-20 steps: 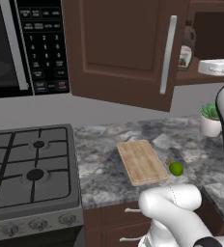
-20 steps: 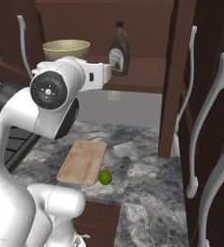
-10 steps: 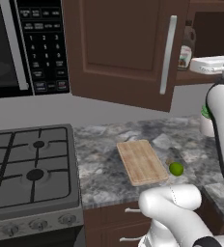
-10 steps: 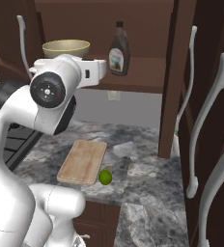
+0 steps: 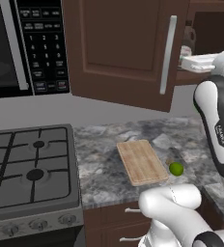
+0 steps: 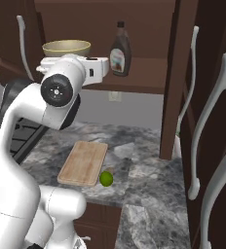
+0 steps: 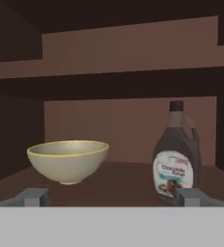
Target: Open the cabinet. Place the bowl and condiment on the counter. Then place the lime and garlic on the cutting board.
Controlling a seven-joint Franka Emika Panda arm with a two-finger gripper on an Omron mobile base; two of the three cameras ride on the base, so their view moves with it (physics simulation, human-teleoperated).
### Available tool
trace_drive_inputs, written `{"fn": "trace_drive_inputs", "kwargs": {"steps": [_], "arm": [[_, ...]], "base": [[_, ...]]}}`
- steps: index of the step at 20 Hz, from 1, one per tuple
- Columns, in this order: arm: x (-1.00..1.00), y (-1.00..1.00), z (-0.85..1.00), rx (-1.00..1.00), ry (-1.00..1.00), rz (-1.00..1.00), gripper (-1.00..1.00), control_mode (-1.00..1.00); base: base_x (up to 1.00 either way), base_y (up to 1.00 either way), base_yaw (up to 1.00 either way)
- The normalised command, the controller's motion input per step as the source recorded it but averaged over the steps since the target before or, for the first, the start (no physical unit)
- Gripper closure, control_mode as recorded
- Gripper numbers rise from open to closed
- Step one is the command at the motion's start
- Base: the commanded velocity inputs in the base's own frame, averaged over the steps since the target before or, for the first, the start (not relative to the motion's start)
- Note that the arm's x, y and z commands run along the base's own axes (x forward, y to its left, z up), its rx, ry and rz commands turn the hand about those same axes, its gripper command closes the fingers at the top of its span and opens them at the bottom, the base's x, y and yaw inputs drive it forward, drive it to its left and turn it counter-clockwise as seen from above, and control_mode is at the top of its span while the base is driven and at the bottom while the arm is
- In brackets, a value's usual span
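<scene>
Dark cabinet shelf [image 7: 128, 181], cream bowl [image 7: 67, 160], brown syrup bottle [image 7: 176, 159] upright beside it, jaws spread wide

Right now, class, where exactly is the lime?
The lime sits on the granite counter just off the near right corner of the wooden cutting board, not on it; the left base view shows it to the board's right.
</scene>
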Motion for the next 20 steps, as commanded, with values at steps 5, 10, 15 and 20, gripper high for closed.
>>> {"fn": "trace_drive_inputs", "kwargs": {"steps": [5,10,15,20], "arm": [[0.28,0.07,-0.02,-0.01,-0.05,0.01,-1.0,-1.0],[0.19,0.06,-0.06,-0.03,-0.1,0.02,-1.0,-1.0],[0.13,0.05,-0.04,-0.02,-0.1,0.03,-1.0,-1.0],[0.0,0.33,0.0,-0.01,-0.06,0.05,-1.0,-1.0]], "base": [[0.0,0.0,0.0],[0.0,0.0,0.0],[0.0,0.0,0.0],[0.0,0.0,0.0]]}}
